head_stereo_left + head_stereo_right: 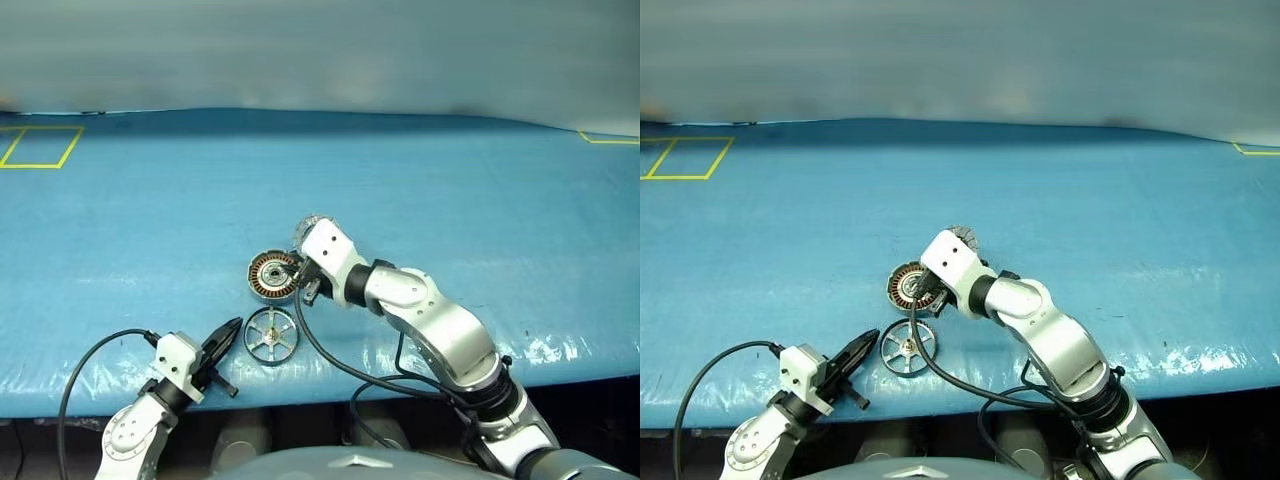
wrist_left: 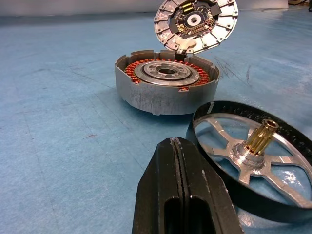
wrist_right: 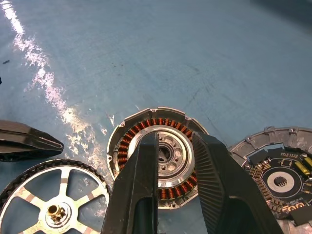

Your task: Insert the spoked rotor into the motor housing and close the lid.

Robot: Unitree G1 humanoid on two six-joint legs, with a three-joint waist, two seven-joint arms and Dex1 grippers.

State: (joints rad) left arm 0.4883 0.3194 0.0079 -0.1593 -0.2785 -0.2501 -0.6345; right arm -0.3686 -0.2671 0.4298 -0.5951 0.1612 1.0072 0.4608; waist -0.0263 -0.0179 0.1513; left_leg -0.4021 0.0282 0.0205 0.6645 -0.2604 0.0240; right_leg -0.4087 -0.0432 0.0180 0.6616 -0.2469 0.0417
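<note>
Surface: blue table (image 1: 480, 200), housing (image 1: 273, 276) near the front edge, lid (image 2: 196, 24) hinged up.
Wheel: rotor (image 1: 271, 335) lies flat just before the housing, not yet inserted.
Right gripper (image 3: 174, 146): jaws narrowly apart, empty, hovering over the housing.
Left gripper (image 1: 229, 338): closed, empty, just beside the rotor.
Next: grasp rotor, lift into housing.

left tool (image 2: 181, 161) pinched closed, right tool (image 3: 175, 146) parted
</note>
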